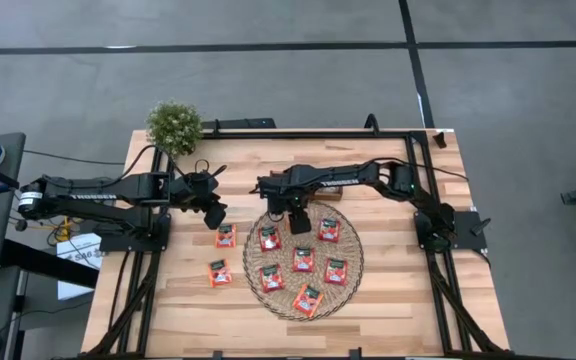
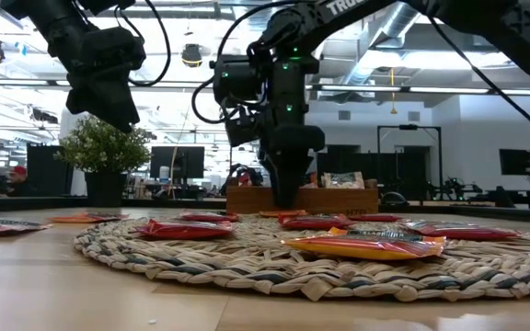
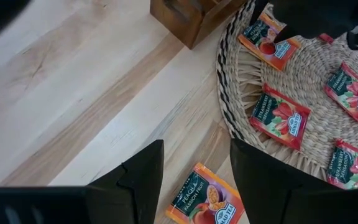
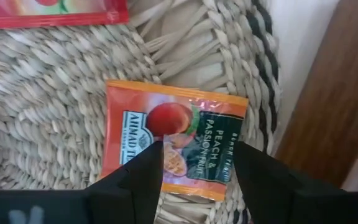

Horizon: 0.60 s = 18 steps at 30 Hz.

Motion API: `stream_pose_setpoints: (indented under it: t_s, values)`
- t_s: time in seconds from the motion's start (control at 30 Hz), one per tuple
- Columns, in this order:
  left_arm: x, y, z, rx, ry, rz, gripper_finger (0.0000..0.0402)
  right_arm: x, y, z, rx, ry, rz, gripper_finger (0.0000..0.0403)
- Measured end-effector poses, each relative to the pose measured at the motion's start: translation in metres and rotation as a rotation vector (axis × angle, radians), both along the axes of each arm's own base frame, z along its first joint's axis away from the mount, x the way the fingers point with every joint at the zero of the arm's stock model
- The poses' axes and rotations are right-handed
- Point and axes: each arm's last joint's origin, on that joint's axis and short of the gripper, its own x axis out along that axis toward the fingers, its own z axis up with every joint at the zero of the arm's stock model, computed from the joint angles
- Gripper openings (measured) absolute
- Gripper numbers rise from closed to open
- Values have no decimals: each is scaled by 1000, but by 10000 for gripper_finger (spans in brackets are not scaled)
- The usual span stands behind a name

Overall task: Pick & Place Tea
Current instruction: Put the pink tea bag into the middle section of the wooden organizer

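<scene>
Over the mat's upper edge at centre frame, the right gripper hangs with fingers apart above a peach sachet, nothing held, tray holding at least one sachet, left gripper parted, idle.

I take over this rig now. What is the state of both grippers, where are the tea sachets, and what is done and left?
Left gripper: open, empty, above a peach sachet on the table, left of the mat.
Right gripper: open, low over the peach sachet at the woven mat's far edge, near the wooden tray.
Sachets: several on the mat, two on bare table.
Done: at least one sachet is in the tray.
Left: grasp and place the sachets.
</scene>
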Motion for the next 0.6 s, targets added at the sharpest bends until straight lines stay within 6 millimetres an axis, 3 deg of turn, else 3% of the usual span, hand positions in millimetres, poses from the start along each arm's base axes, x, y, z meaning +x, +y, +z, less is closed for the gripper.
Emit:
stream_pose_setpoints:
  t_s: [0.3,0.6]
  values:
    - [0,0,0,-9,-4,13,177,0,-10,0,-4,-11,-22,174]
    - [0,0,0,-16,-8,22,177,4,-5,-16,-2,16,-8,158]
